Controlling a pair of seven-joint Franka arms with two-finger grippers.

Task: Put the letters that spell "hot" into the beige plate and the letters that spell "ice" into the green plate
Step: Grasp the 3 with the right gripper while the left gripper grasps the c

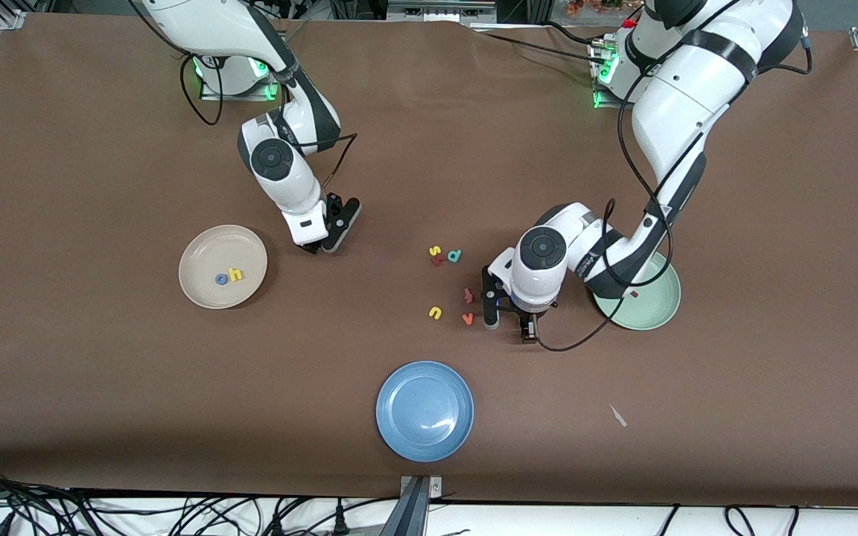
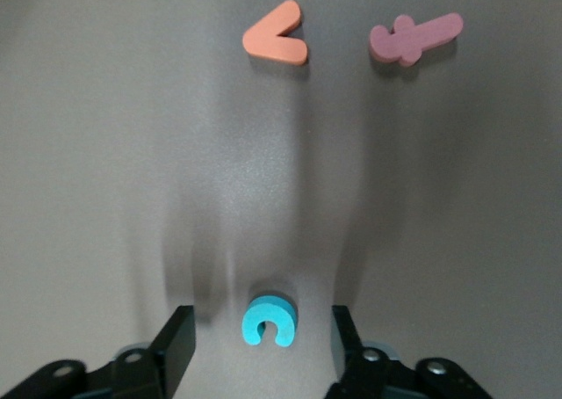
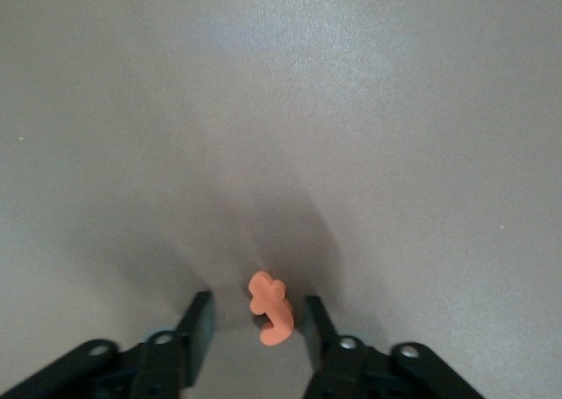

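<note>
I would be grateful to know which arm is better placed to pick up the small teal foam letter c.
The left. The left gripper has its fingers on either side of the small teal foam letter c on the brown table. The right gripper straddles an orange foam letter t, near the beige plate.

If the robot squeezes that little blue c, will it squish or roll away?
The teal c looks like thick foam, so it probably squishes slightly and weighs little. It lies flat on the table, so rolling seems unlikely. The left gripper straddles it, fingers apart.
</note>
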